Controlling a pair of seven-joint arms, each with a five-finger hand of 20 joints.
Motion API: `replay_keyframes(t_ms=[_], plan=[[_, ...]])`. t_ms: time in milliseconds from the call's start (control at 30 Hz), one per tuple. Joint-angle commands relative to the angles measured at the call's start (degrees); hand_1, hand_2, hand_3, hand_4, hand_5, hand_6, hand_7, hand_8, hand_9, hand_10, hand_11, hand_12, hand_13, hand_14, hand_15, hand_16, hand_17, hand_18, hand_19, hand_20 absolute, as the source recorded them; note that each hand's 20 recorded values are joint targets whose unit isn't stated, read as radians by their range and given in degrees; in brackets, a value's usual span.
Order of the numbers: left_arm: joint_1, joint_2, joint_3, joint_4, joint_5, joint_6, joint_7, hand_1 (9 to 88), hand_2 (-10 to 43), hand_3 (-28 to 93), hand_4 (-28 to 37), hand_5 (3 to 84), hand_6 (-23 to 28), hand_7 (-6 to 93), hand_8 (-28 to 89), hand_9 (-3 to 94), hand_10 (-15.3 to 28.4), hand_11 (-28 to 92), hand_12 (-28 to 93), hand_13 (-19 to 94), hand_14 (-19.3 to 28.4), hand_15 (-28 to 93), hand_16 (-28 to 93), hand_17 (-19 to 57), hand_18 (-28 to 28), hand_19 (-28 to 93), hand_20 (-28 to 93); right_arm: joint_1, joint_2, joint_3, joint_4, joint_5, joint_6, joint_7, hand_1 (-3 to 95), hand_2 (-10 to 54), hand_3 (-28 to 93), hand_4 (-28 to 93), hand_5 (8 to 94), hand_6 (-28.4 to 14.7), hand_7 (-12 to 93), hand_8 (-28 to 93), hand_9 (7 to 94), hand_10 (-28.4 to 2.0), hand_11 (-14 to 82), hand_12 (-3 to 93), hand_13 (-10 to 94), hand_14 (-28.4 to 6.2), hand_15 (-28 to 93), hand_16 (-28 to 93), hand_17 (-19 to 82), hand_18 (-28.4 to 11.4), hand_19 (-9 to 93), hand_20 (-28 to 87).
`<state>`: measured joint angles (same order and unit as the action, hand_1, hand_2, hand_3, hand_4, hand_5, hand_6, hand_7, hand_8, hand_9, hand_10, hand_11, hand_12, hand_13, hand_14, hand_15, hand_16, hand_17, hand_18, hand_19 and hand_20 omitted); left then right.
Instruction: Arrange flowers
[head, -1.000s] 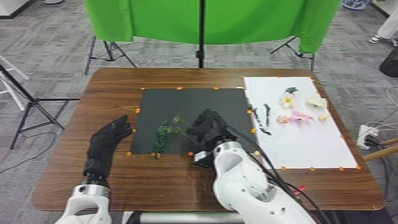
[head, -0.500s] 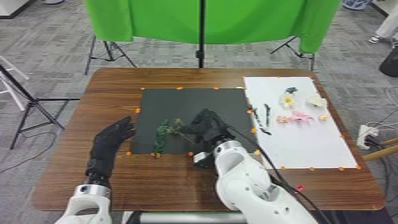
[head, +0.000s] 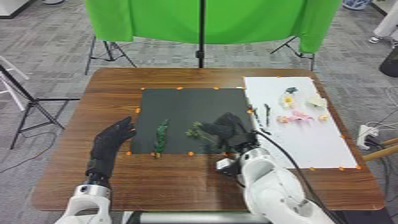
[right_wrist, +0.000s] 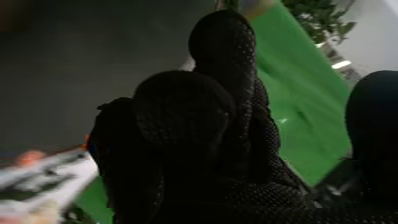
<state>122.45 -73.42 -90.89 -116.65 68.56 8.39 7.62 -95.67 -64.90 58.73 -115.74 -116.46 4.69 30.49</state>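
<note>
Now the robot's right hand (head: 231, 131), thumb (right_wrist: 373, 117) and fingers (right_wrist: 222, 75) closed, is holding a leafy sprig (head: 196, 132) over the black mat (head: 189, 104); a low sideways sweep could snag and skew the sprig, or knock the green stalk (head: 161, 137).

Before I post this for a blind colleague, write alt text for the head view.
Robot's right hand over a black mat holding a small green sprig, with a longer green stem further left. Pink flowers lie on a white sheet at right; the left hand is beside the mat.
</note>
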Motion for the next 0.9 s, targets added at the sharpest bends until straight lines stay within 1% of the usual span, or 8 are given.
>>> replay_keyframes(t_ms=[33,367,467,567,700,733,800,900], plan=[[1.26,-0.63,0.29,0.54,0.27,-0.66,-0.37,21.8,1.8,69,-28.3,42.4,4.9,10.6,-5,38.3,12.7,19,13,30,16.9,30,0,3.3,12.9,13,19,1.43,-0.38,-2.99,1.03,1.6,1.48,-1.19,17.2,1.2,61,-15,72.1,-3.6,15,-7,88.4,-13.6,37.1,26.5,94,-4.4,54,33,68,-11.4,93,52],[1.09,-0.47,0.54,0.66,0.29,-0.51,-0.19,21.8,1.8,69,-28.3,42.5,4.9,10.5,-5,38.2,12.6,19,13,30,16.9,30,0,3.2,13.0,13,19,7.78,-2.51,-8.75,4.46,3.51,1.12,-3.22,16.7,2.0,61,-15,72.4,-3.6,15,-7,88.3,-13.7,37.0,26.3,94,-4.7,53,34,67,-11.9,93,52],[0.66,-0.51,0.75,0.91,0.26,-0.49,-0.03,21.9,1.8,69,-28.3,42.5,4.8,10.6,-5,38.2,12.6,19,13,30,16.8,30,0,3.2,13.0,13,19,8.93,-2.76,-9.98,5.35,3.3,1.3,-3.63,16.7,2.1,61,-15,72.3,-3.5,15,-7,88.1,-13.7,37.0,26.4,94,-4.8,53,34,67,-12.0,93,52],[0.34,-0.52,0.79,1.04,0.3,-0.72,-0.07,21.9,1.8,69,-28.3,42.4,4.8,10.6,-5,38.3,12.6,19,13,30,16.9,30,0,3.2,13.0,13,19,8.89,-2.85,-9.83,5.44,1.04,1.38,-3.93,16.7,2.2,61,-15,72.3,-3.5,15,-7,88.1,-13.8,37.0,26.3,94,-4.9,53,34,67,-12.2,93,52],[0.66,-0.46,0.62,0.96,0.15,-0.24,-0.03,21.8,1.7,69,-28.3,42.5,4.9,10.7,-5,38.3,12.7,19,13,30,16.8,30,0,3.2,13.0,13,19,8.66,-1.74,-8.42,4.64,-3.2,1.58,-3.79,16.7,2.2,61,-15,72.3,-3.4,15,-7,88.0,-13.7,37.0,26.4,94,-5.0,53,34,67,-12.4,93,52],[0.67,-0.43,0.57,0.93,0.1,-0.22,-0.15,21.8,1.7,69,-28.3,42.5,4.9,10.6,-5,38.3,12.6,19,13,30,16.8,30,0,3.2,13.0,13,19,8.8,-1.12,-7.94,4.38,-4.27,0.12,-3.91,16.7,2.3,61,-15,72.3,-3.4,15,-7,88.0,-13.7,37.0,26.4,94,-5.1,53,34,67,-12.4,93,52],[0.81,-0.47,0.52,0.85,0.16,-0.22,-0.18,21.8,1.7,69,-28.3,42.4,4.9,10.6,-5,38.2,12.6,19,13,30,16.8,30,0,3.2,13.0,13,19,9.57,0.56,-7.56,3.85,-6.08,-4.53,-3.27,16.7,2.4,61,-15,72.0,-3.4,15,-7,87.7,-13.7,37.0,26.4,93,-5.3,53,34,66,-12.9,93,52],[0.51,-0.59,0.68,1.0,0.17,-0.78,-0.03,21.8,1.7,69,-28.3,42.4,4.8,10.7,-5,38.3,12.7,19,13,30,16.8,30,0,3.2,13.0,13,19,8.82,2.57,-6.42,2.65,-4.32,-6.11,-2.75,16.4,2.7,61,-15,71.5,-3.3,15,-7,87.1,-14.0,36.6,26.5,92,-5.8,53,35,65,-13.6,93,53]])
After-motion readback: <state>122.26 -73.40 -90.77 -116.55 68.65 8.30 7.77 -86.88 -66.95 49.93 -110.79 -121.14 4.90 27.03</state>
